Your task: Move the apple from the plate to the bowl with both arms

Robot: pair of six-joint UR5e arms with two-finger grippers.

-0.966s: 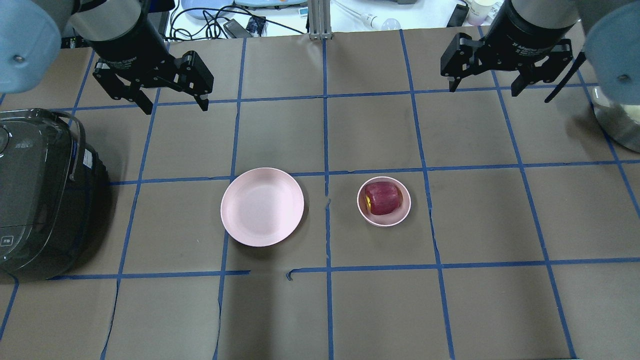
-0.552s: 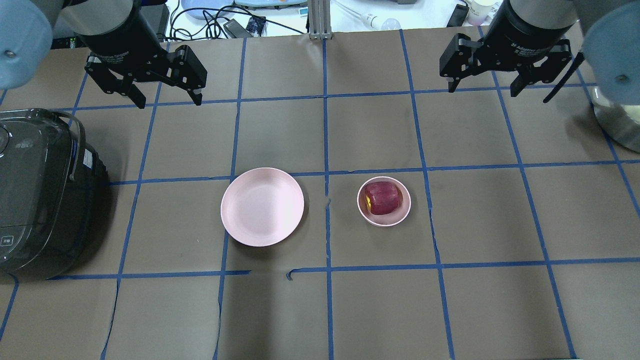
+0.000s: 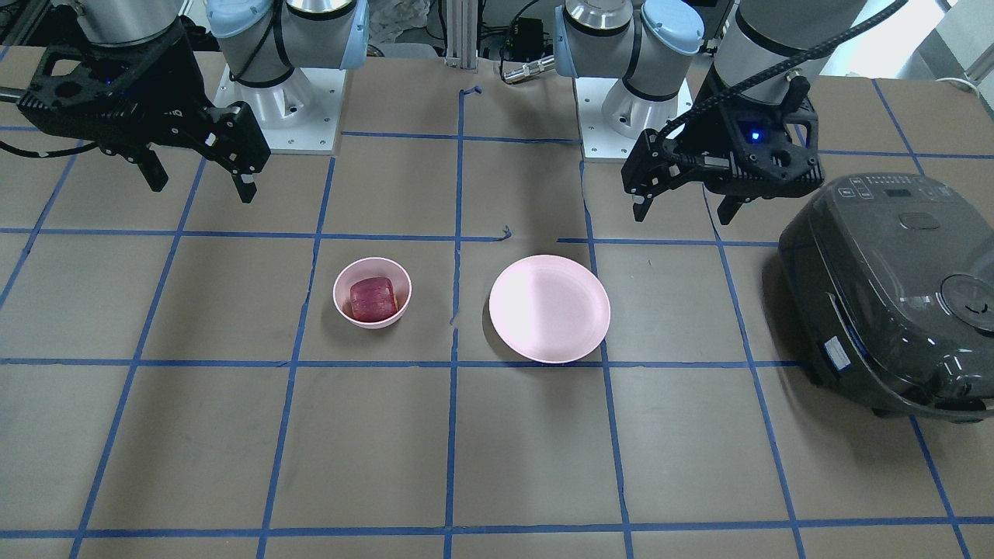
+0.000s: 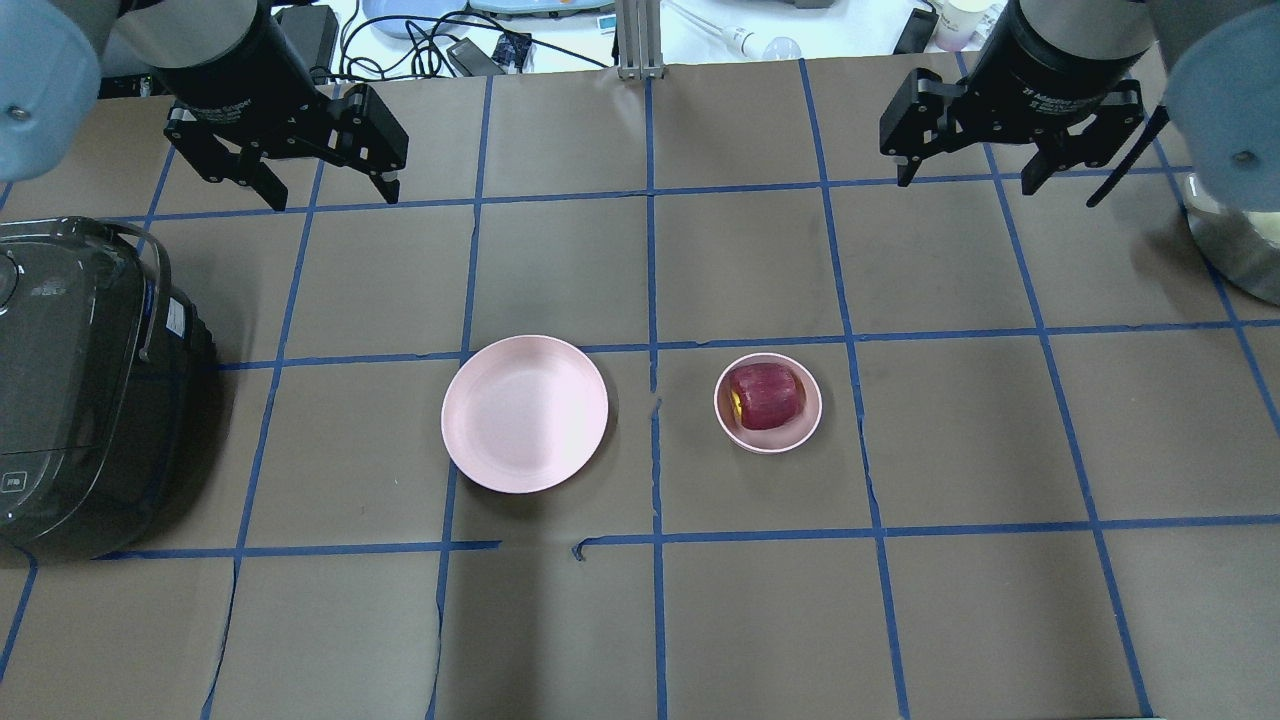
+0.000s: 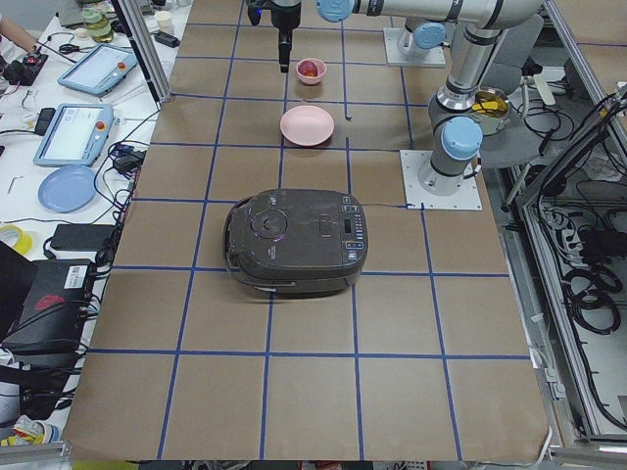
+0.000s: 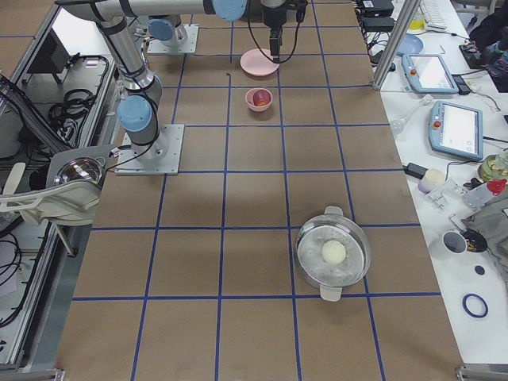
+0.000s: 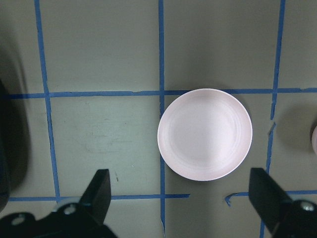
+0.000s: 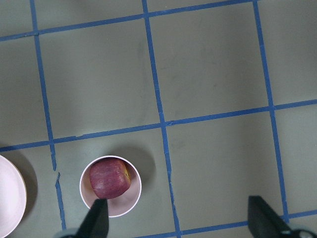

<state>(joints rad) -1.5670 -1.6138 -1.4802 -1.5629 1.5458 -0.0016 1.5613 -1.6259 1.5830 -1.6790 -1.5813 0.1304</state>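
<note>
1. Our left pincer [image 4: 335, 200] hangs in the upper left of the overhead view. Its jaws are spread wide and hold nothing. Its wrist camera looks straight down on the plate [image 4: 525, 413], which is bare.
2. Our right pincer [image 4: 966, 183] hangs in the upper right of that view, likewise spread and empty. Both are well apart from the dishes.
3. The apple [image 4: 766, 396] lies inside the bowl [image 4: 768, 450], just right of the picture's centre. The plate sits just left of centre, near the bowl but not touching it.
4. We judge the transfer done, so the step in hand is only parking the arms. To do it well, we would keep both pincers high and over bare table [image 4: 740, 260]. We would not dip toward the bowl, since a nudge could tip it or roll the fruit out.
5. We would also mind the rice cooker [image 4: 80, 390] at the left edge and the metal pot [image 4: 1235, 250] at the right edge when swinging the elbows.
6. Our count:
   - two arms, each with one pincer
   - one apple
   - one bowl
   - one plate
   - one rice cooker
   - one metal pot
</note>
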